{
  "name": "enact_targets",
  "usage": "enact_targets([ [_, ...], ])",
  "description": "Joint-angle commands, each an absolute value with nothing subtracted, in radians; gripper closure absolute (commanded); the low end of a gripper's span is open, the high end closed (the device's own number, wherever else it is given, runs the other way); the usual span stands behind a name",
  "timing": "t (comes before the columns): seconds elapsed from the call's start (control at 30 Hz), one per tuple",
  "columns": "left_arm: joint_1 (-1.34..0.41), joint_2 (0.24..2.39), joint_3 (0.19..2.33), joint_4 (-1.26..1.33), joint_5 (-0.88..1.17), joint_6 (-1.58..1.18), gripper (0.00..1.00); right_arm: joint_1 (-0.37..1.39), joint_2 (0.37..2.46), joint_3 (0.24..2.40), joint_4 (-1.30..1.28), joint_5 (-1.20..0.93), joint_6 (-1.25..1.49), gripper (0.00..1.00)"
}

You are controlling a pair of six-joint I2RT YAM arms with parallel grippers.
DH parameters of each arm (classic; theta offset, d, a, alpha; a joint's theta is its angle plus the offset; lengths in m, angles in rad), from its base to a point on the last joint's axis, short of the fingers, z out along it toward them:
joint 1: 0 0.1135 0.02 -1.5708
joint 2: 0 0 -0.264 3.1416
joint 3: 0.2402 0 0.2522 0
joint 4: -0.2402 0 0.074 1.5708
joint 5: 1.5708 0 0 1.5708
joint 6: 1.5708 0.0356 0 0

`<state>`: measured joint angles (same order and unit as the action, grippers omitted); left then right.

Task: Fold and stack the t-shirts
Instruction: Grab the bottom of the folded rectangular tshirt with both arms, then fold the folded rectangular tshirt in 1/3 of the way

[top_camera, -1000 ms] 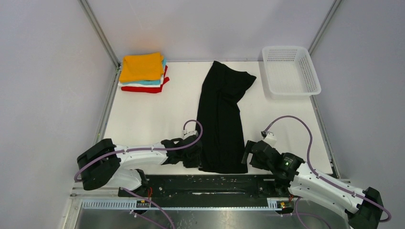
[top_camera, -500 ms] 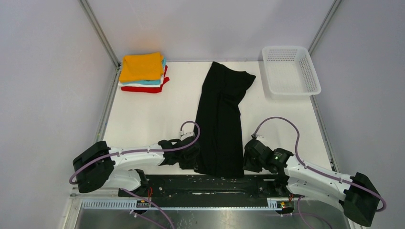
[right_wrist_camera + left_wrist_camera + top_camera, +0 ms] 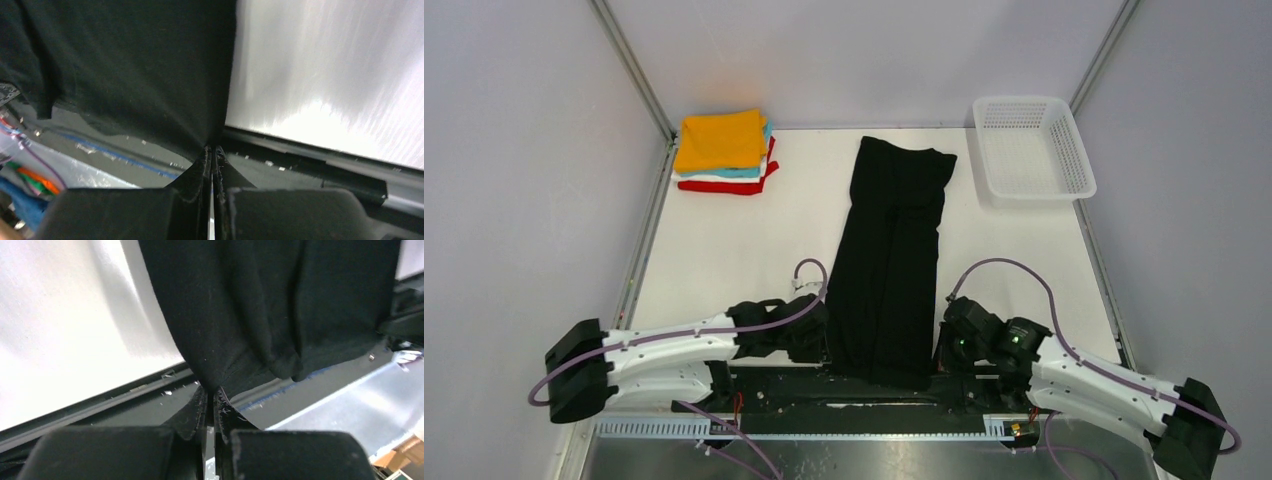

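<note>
A black t-shirt (image 3: 892, 260) lies lengthwise on the white desk (image 3: 724, 250). The left claw (image 3: 212, 392) and right claw (image 3: 211, 150) each clench one near corner.

Partly unseen
Wrist views crop the black t-shirt (image 3: 260, 305) at their top edges; the orange t-shirt (image 3: 720, 139) hides most of its stack (image 3: 724, 186).

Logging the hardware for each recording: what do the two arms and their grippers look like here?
The left arm and right arm match: white link shells, chunky black joints. A lilac cable loops out of each wrist. The left gripper and right gripper have black tapering fingers, flecked with lint. Small green lights glow on the right wrist.
</note>
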<state>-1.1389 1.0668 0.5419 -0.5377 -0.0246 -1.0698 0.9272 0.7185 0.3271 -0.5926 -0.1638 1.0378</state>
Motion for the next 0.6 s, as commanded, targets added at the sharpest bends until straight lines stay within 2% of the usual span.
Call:
enact_targets([
  [0.0,-1.161,0.934,0.536,-0.573,0.016,-1.040,1.00,0.942,0.628,0.347,-0.701,-0.286,1.072,1.00],
  [0.13,-1.160,0.925,0.574,-0.533,0.020,-0.992,1.00,0.941,0.616,0.347,-0.630,-0.292,1.097,1.00],
  [0.33,-1.107,0.976,0.693,-0.536,-0.097,-0.914,1.00,0.928,0.612,0.427,-0.656,-0.130,1.069,1.00],
  [0.57,-0.925,1.105,0.775,-0.393,-0.024,-0.815,1.00,0.758,0.675,0.507,-0.601,-0.113,0.935,1.00],
])
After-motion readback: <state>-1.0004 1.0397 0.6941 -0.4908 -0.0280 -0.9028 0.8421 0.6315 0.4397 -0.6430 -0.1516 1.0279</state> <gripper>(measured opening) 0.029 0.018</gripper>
